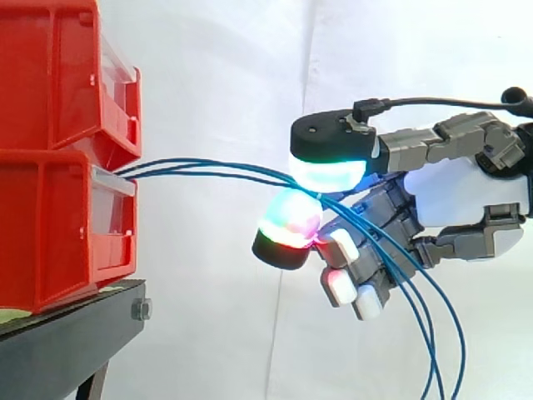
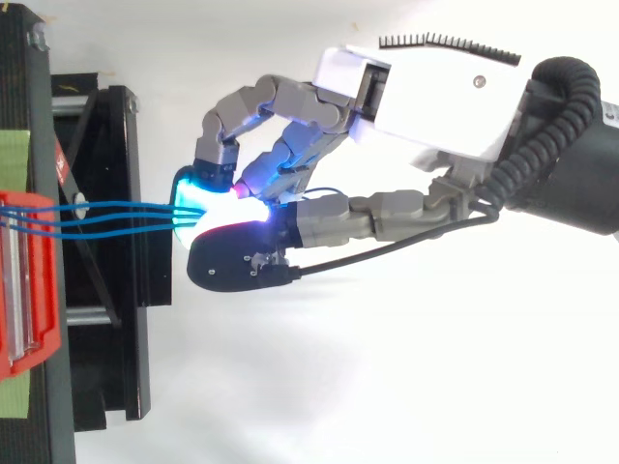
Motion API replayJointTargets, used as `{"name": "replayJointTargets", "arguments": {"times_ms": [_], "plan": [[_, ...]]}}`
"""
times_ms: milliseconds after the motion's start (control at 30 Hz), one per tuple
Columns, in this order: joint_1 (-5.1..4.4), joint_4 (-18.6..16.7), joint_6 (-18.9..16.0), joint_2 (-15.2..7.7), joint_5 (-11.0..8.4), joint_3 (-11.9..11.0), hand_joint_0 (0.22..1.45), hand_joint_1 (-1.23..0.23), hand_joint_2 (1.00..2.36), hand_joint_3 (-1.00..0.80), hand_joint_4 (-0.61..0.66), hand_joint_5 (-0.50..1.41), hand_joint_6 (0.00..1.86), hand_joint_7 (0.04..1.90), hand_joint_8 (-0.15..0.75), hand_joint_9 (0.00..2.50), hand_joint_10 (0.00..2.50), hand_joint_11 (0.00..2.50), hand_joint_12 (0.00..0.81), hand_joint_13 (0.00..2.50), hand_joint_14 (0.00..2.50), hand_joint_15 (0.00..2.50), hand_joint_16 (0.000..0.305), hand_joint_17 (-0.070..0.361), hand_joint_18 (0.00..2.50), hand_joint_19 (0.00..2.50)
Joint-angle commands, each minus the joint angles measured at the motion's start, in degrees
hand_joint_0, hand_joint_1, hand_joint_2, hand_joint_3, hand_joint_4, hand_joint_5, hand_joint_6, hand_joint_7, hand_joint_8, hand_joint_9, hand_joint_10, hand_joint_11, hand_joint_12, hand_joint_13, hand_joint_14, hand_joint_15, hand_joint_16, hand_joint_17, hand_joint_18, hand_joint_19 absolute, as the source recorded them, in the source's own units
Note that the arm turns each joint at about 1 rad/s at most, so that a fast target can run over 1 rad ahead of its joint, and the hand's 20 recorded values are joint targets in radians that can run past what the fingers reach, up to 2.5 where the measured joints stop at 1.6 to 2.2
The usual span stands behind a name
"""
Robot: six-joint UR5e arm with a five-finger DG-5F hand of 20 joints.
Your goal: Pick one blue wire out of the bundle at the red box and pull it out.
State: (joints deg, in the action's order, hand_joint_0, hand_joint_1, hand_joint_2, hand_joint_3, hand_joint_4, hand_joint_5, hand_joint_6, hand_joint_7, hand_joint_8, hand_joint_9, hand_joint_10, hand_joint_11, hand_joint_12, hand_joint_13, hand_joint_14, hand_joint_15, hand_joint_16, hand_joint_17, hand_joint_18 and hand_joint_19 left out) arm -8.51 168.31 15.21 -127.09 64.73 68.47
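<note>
Three thin blue wires [image 1: 208,169] run out of the gap between the two stacked red boxes [image 1: 50,225] and stretch right, almost level, to my hand [image 1: 466,196]. A cyan-green glowing pad [image 1: 329,167] presses down from above and a magenta-red one [image 1: 287,221] presses up from below, pinching the wires where they cross. More than one wire lies in the pinch. Behind the pinch the wires hang down to the lower right [image 1: 433,333]. From above, the wires [image 2: 126,215] leave the red box [image 2: 29,280] and end under my hand's [image 2: 435,97] glowing pads.
The red boxes stand on a black stand [image 1: 67,342] at the left, with its frame [image 2: 106,290] between box and hand in the top view. Other curled fingers with white pads [image 1: 341,283] sit below the pinch. A white curtain is behind.
</note>
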Motion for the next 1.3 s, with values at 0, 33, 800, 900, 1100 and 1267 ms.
{"name": "replayJointTargets", "arguments": {"times_ms": [0,33,800,900,1100,1267], "plan": [[0.16,-0.1,0.1,0.0,0.05,0.0,0.58,-0.69,1.01,-0.3,0.24,-0.17,0.9,0.86,0.358,0.97,0.01,1.06,0.426,0.98,0.02,0.69,0.055,0.124,0.87,0.66],[0.16,-0.1,0.1,0.0,-0.13,0.0,0.58,-0.67,1.01,-0.33,0.25,-0.17,0.9,0.86,0.361,0.96,0.01,1.07,0.423,0.98,0.02,0.68,0.055,0.124,0.86,0.67],[1.74,0.4,0.4,0.0,0.05,0.0,0.6,-0.72,1.02,-0.17,0.19,-0.17,0.91,0.89,0.37,0.97,0.01,1.08,0.425,0.99,0.02,0.69,0.055,0.124,0.88,0.65],[1.83,0.3,0.3,0.0,0.05,0.0,0.62,-0.8,1.02,-0.15,0.13,-0.18,0.92,0.92,0.368,0.96,0.01,1.08,0.422,0.98,0.02,0.69,0.055,0.123,0.89,0.64],[1.92,0.3,0.2,0.0,0.05,-0.3,0.71,-0.91,1.02,-0.2,0.17,-0.21,0.96,0.9,0.353,0.86,0.01,1.04,0.423,0.95,0.02,0.65,0.055,0.125,0.9,0.56],[2.27,0.4,0.2,0.0,0.05,-0.6,0.59,-0.82,1.01,-0.41,0.21,-0.21,0.93,0.86,0.351,0.83,0.01,1.04,0.424,0.9,0.02,0.66,0.057,0.129,0.86,0.61]]}}
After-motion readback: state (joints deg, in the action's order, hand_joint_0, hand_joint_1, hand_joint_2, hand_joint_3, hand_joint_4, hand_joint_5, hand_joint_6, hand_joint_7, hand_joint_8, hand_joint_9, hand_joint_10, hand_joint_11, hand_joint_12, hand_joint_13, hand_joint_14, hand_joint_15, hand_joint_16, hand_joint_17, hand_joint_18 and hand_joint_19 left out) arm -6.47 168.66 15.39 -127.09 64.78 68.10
